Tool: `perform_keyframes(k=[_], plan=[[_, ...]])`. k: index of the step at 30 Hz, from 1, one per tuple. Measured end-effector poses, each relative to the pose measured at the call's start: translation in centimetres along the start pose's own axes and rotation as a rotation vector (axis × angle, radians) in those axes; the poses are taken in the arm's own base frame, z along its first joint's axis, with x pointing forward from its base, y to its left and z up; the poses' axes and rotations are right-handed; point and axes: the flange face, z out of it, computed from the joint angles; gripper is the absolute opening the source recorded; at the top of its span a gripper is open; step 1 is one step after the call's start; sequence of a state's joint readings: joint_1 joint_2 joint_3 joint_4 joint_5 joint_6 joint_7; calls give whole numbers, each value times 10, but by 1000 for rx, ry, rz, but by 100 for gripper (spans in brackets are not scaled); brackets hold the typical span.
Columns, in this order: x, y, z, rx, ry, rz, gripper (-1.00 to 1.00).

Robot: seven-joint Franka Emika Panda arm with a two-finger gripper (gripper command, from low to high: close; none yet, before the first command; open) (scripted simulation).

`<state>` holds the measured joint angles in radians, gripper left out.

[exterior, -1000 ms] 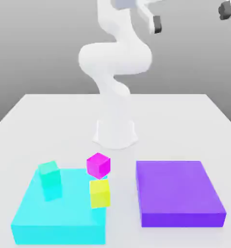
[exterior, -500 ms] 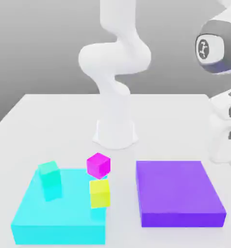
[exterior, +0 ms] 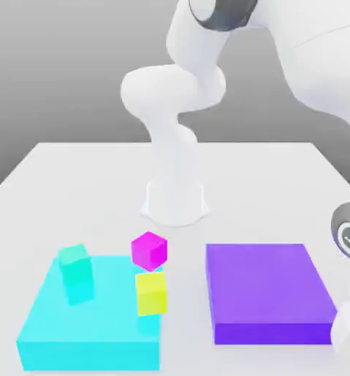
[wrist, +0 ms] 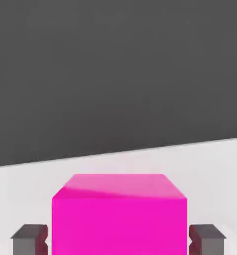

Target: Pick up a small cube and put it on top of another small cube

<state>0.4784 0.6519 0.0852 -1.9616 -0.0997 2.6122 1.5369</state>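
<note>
At the exterior view's left, a cyan slab (exterior: 90, 330) on the worktop (exterior: 82, 183) carries a teal cube (exterior: 75, 264). By its right edge sit the magenta cube (exterior: 148, 250) and a yellow cube (exterior: 151, 292) (rigid and light, I'd guess; take flat opposite faces). The gripper (wrist: 118, 239) has its jaws on either side of a different, hot-pink cube. Rightmost lies a purple slab (exterior: 270, 294).

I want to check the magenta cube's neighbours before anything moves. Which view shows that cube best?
The exterior view: the whole magenta cube shows there, beside the cyan block and just behind the yellow cube. The hand view shows a different, hot-pink cube close up, between the two fingers, but not the magenta one or its neighbours.
</note>
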Motion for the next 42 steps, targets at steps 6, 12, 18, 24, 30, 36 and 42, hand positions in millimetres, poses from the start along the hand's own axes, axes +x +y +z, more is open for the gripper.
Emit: perform_keyframes(k=[6,12,18,24,30,36,42], plan=[[0,0,-39,-1,0,0,-100],[83,54,-97,-3,-13,-46,-100],[160,139,-137,0,-19,-115,-100],[216,242,-165,3,-14,-167,-100],[223,305,-154,0,-3,-249,-100],[223,308,-118,-2,-1,-251,100],[224,308,-137,-2,-1,-253,100]])
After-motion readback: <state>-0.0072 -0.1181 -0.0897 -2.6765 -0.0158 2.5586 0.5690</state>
